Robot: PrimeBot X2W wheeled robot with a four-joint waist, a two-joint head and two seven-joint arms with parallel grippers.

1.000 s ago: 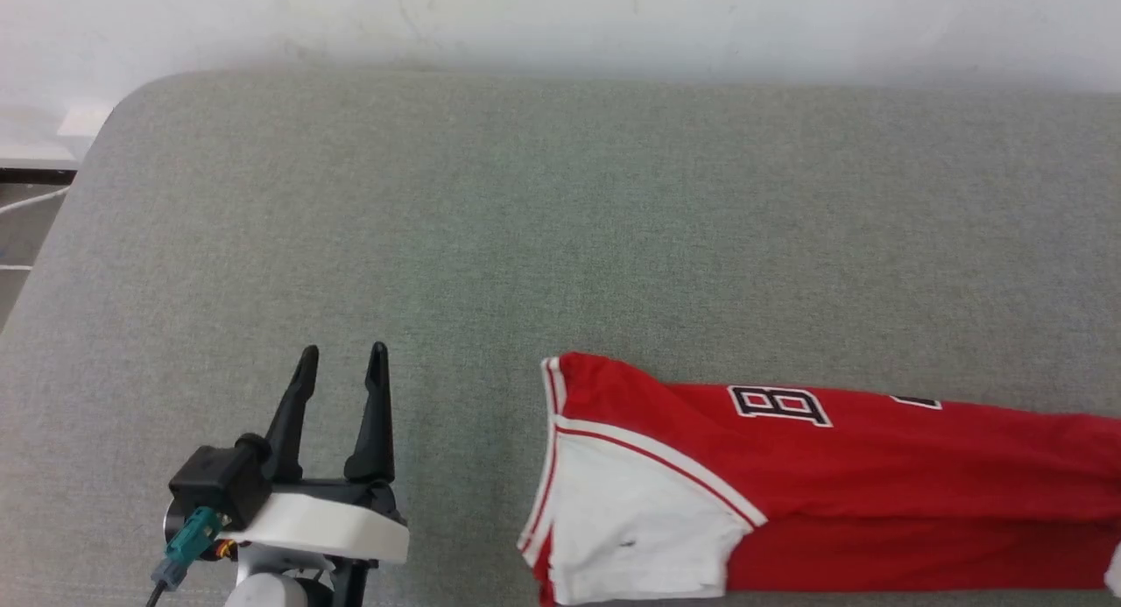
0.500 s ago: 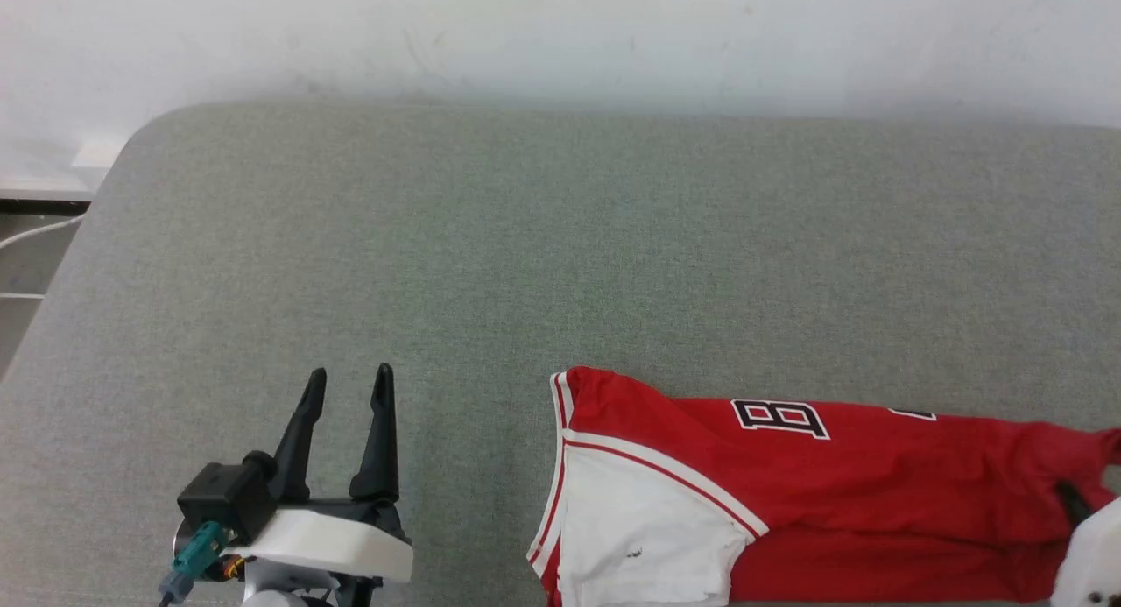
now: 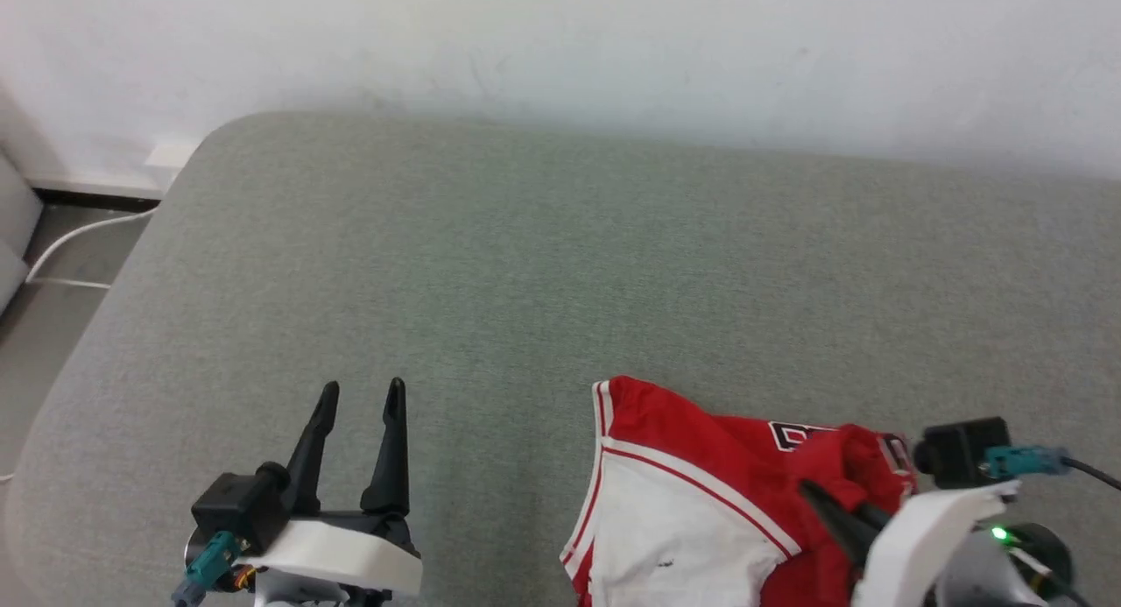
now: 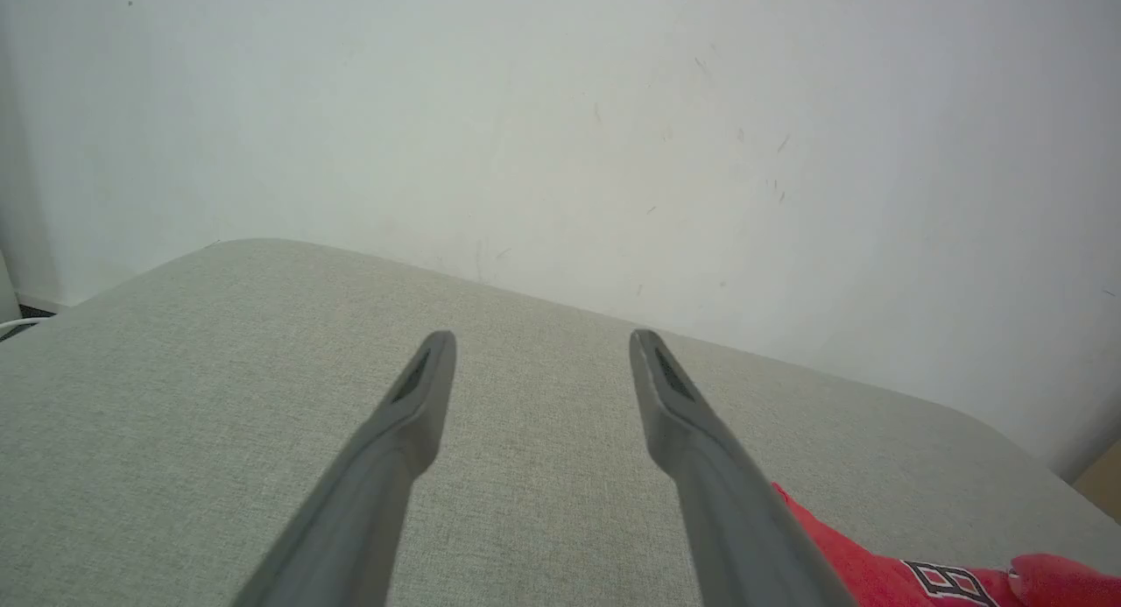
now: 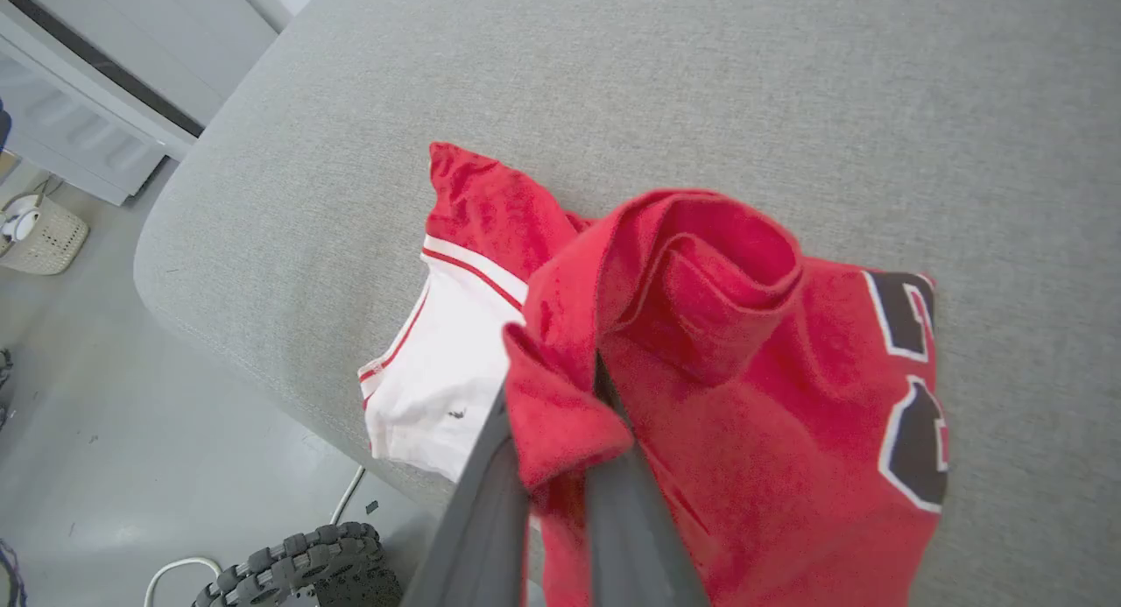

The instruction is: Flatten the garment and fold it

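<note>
My right gripper (image 3: 810,489) (image 5: 553,397) is clamped on the jersey (image 3: 674,519) (image 5: 744,397). A bunch of red cloth is pinched between the two fingers, and a loose flap of it hangs over their tips. Above the pinch the red fabric rises in a rolled fold, doubled back over the rest of the shirt. Black letters with white outlines show on the red part to the right of that fold in the right wrist view.

The jersey's white panel, edged in red-and-white stripes, lies flat on the grey cushion (image 3: 525,265) (image 5: 701,81) at the shirt's left end. It sits close to the cushion's near edge, on my right side.

My left gripper (image 3: 363,388) (image 4: 543,340) has its jaws apart with nothing between them. It hovers over bare grey cloth at the near left, well apart from the jersey. In the left wrist view a red corner of the jersey (image 4: 876,572) with lettering peeks out past my right-hand finger.

A pale wall (image 3: 560,46) (image 4: 525,108) stands behind the cushion. A white cable (image 3: 79,239) runs along the floor at the far left. Below the cushion's edge, the right wrist view shows grey floor (image 5: 131,458) and a black treaded wheel (image 5: 298,572).
</note>
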